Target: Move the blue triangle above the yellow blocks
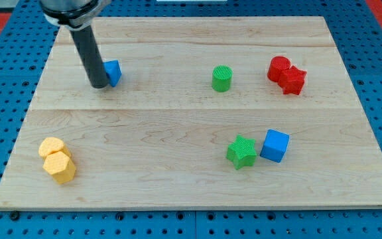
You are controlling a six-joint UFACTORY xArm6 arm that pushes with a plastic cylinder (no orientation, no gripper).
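Note:
The blue triangle lies at the view's upper left of the wooden board. My tip stands right against the triangle's left side, partly hiding it. The two yellow blocks sit together at the view's lower left: a round-edged one above a hexagonal one. The triangle is well above them and to their right.
A green cylinder stands at top centre. Two red blocks touch each other at the upper right. A green star and a blue cube sit side by side at the lower right.

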